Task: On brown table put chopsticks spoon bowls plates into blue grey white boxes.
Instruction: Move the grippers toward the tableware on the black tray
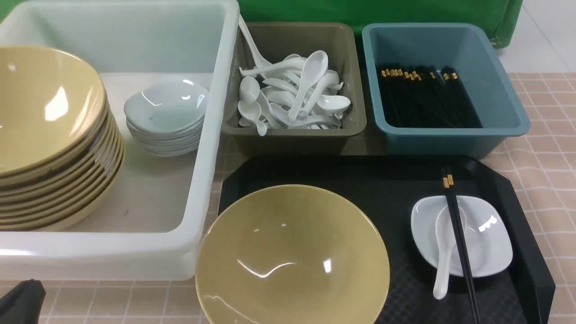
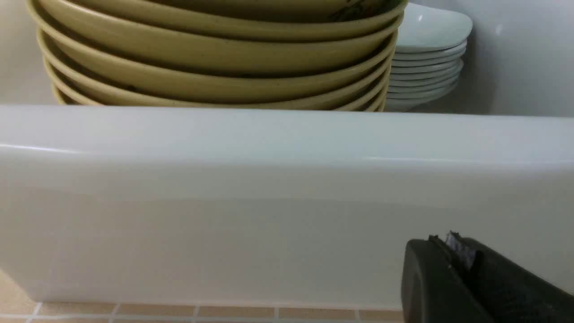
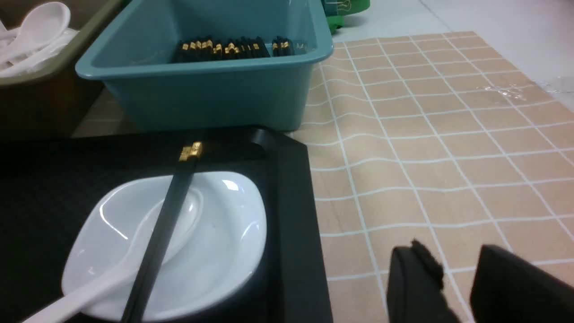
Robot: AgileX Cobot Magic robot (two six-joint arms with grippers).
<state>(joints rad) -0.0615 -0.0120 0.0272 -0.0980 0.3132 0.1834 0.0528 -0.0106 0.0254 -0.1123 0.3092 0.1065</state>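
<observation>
The chopsticks [image 1: 457,234] are lying across the spoon [image 1: 443,270], and both sit in the little white plate [image 1: 488,243] on the black tray [image 1: 396,180]. From the right end effector [image 3: 453,256], that plate is close by, off to its left and a bit ahead, just over the tray's rim. The end effector itself is low over bare tabletop [image 3: 426,134], jaws partway apart with nothing between them. The blue box [image 1: 508,117], which has a load of chopsticks in it, is further ahead of it, past the tray. The yellow bowl [image 1: 292,256] is further left on the tray. The left end effector [image 2: 448,240] is pinched shut and empty, close in front of the near wall of the white box [image 2: 269,202].

My guess is nothing on the tray is sorted yet, and the chopsticks go first since they're on top. The next move needs the right arm to swing left over the plate, line its jaws across the sticks and pinch both together without tipping the spoon.
</observation>
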